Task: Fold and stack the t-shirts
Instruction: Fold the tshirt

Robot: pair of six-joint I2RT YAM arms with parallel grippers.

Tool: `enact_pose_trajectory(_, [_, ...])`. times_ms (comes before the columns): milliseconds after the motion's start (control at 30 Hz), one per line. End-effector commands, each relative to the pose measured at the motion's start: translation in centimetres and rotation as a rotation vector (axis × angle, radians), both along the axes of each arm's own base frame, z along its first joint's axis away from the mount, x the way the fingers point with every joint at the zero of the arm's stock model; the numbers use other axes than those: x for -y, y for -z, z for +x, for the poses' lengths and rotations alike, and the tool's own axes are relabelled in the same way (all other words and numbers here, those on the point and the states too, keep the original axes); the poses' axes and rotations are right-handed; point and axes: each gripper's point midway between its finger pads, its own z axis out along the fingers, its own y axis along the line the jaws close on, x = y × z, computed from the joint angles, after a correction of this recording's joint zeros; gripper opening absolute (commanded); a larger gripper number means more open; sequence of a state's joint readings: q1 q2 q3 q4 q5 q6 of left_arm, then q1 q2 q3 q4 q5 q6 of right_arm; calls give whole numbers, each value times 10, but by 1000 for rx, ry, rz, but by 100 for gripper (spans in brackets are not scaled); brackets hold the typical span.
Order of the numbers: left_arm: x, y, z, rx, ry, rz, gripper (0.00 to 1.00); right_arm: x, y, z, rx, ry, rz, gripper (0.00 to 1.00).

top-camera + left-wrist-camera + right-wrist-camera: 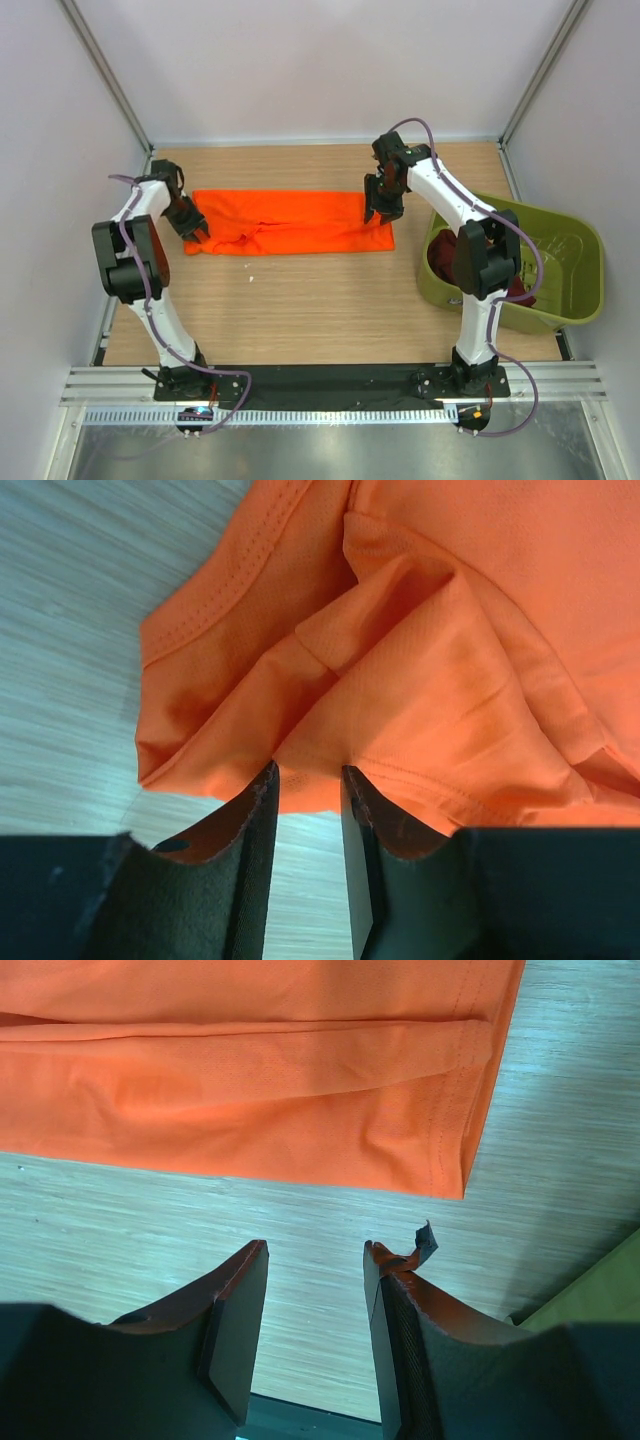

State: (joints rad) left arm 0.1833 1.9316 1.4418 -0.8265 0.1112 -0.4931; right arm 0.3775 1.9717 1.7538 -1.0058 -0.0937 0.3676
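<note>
The orange t-shirt [290, 222] lies folded into a long flat strip on the far half of the worktop [300, 310]. It runs parallel to the far edge, with one end close to the left edge and the other ending short of the right edge. Its right end is smooth and square with a stitched hem. Its left end is rumpled, with loose folds and a sleeve hem bunched up. The left pincer [197, 232] sits low at that rumpled left end. In the left wrist view its fingers [255, 820] stand only a narrow way apart, with bare wood showing in the gap. The tips are right at the cloth's near edge and nothing is caught between them. The right pincer [381, 213] hangs over the shirt's right end. In the right wrist view its fingers [240, 1310] are about half spread over bare wood, just on the near side of the shirt's corner, and they hold nothing. A small dark torn flap [427, 1241] sticks up from the tip of one finger. The olive-green tub [575, 240] stands at the right edge of the worktop, only a small gap from the orange shirt. The maroon t-shirt [521, 292] lies crumpled inside it, mostly hidden behind the right arm.
</note>
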Motion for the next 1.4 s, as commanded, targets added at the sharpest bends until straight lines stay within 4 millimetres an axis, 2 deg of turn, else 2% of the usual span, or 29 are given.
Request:
enact_pose_trajectory(0, [-6,-5,22,65,1,16,32,-2,-20,-1,43,-21,28,50])
enact_pose_trajectory(133, [-7,-3,29,69,-4,15,28,-1,-19,-1,38,-18,26,50])
enact_pose_trajectory(267, [-8,1,35,64,7,15,18,0,-21,-2,39,-19,20,50])
enact_pose_trajectory(333, [-8,0,38,72,14,10,12,0,-20,-3,37,-18,18,50])
enact_pose_trajectory(500, [-8,-11,43,98,14,10,9,2,-21,-4,36,-15,12,50])
enact_pose_trajectory(567, [-8,-12,42,94,15,10,12,1,-21,-5,34,-15,12,50])
enact_pose_trajectory(633, [-7,-14,38,92,16,11,23,2,-21,-5,35,-14,10,50])
enact_pose_trajectory(667, [-7,-15,37,95,18,12,25,1,-23,-5,37,-12,11,50])
enact_pose_trajectory(867, [-11,-41,35,159,-5,44,26,-1,-20,-8,32,-16,7,49])
enact_pose_trajectory(1000, [-12,-48,41,186,-9,52,26,-3,-18,-10,27,-23,7,49])
enact_pose_trajectory(1100, [-15,-39,45,158,0,54,26,-3,-19,-10,32,-23,4,50])
enact_pose_trajectory(1233, [-16,-27,51,126,31,53,34,-3,-19,-11,27,-27,4,50])
enact_pose_trajectory(1367, [-17,-18,59,126,81,55,35,-2,-18,-14,22,-28,1,49])
